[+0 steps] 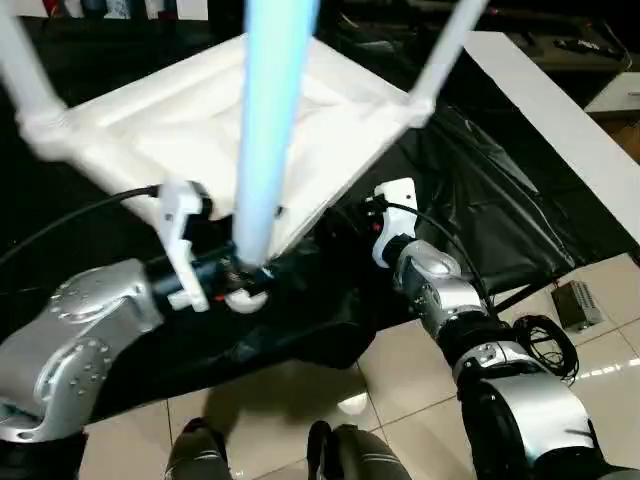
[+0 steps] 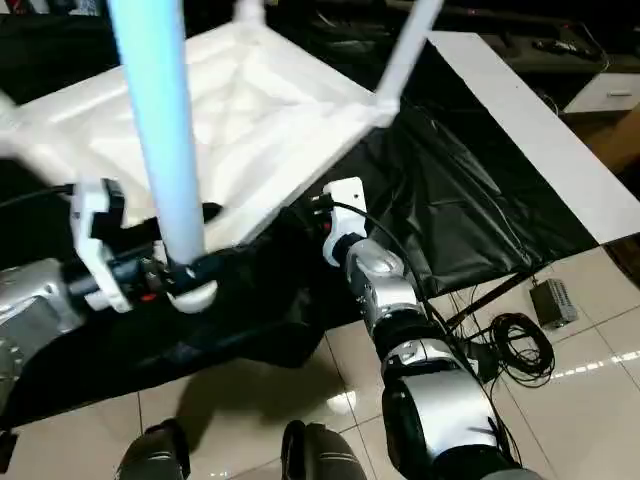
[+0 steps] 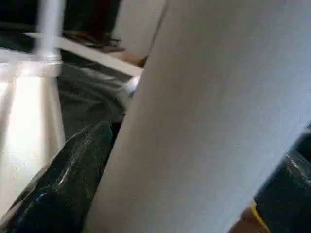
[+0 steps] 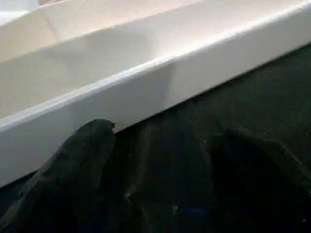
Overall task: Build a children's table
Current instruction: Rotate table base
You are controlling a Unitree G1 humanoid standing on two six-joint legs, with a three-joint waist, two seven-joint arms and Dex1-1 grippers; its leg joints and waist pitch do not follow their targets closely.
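The children's table lies upside down: its white tabletop [image 1: 180,120] rests ribbed side up on a black cover. White legs rise from its left corner [image 1: 25,60] and its right corner [image 1: 450,40]. A third leg [image 1: 275,100] stands upright at the near corner, close to my head. My left gripper [image 1: 240,272] is open around that leg's base, and the leg [image 3: 204,121] spans the space between its fingers. My right gripper [image 4: 160,165] is open and empty, its fingers [image 4: 73,170] over the black cover just short of the tabletop's near-right edge [image 4: 146,82].
The black cover [image 1: 480,200] drapes down over the front and right of the support. A long white board [image 1: 560,120] runs along the right. On the tiled floor lie a grey box [image 1: 578,305] and coiled cables [image 1: 545,340]. My feet [image 1: 340,450] stand at the near edge.
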